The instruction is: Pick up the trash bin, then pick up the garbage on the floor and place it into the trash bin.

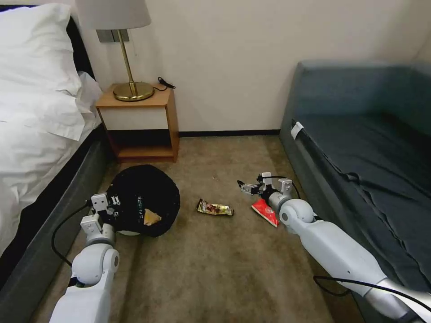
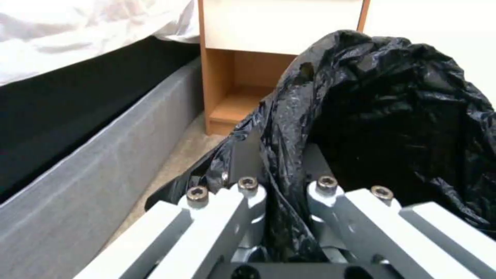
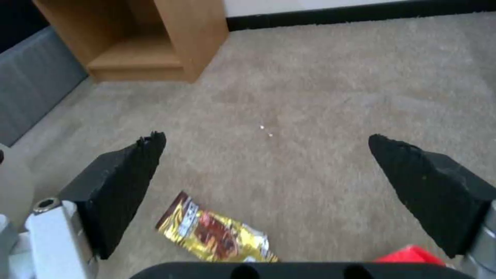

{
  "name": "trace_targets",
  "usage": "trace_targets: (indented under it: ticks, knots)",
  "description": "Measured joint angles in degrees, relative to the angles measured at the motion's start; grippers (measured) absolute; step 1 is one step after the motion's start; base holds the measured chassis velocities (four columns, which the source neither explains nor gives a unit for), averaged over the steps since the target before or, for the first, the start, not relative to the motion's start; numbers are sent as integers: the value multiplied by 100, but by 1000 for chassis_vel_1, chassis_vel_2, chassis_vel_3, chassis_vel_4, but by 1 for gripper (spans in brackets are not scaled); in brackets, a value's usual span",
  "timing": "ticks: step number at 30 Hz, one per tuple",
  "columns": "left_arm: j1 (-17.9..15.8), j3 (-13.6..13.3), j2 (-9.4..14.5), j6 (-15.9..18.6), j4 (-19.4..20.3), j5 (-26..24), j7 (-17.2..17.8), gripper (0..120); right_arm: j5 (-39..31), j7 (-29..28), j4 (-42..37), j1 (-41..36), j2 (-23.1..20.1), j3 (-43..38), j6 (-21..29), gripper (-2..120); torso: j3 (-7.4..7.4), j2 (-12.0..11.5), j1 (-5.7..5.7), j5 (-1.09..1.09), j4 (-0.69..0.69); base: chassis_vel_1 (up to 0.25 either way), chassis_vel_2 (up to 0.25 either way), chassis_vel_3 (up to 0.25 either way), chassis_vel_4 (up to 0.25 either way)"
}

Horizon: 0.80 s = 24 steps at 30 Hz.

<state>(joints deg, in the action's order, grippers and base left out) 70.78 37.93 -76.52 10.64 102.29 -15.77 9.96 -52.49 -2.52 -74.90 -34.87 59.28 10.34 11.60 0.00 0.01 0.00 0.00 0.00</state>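
Nearest us, our left tool (image 1: 104, 202) pinches the bag-lined rim of the bin (image 1: 148, 197), held at the left by the bed (image 1: 40, 148). Brown paper (image 1: 151, 218) and something green-labelled already lie inside. Our right tool (image 1: 246, 187) hangs wide and empty above the floor (image 1: 224, 255). Just below it, two pieces are left: the gold wrapper (image 1: 215, 208) mid-carpet and the red packet (image 1: 265, 211) to its right. Roughly halfway, we judge.
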Motion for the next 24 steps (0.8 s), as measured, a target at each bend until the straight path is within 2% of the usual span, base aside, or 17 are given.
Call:
trace_targets:
  ticks: [24]
  knots:
    - [139, 53, -17, -1, 136, -4, 17, 4, 88, 21, -38, -105, 0, -53, -19, 100, 0, -1, 0, 1, -1, -114, 113, 114, -110]
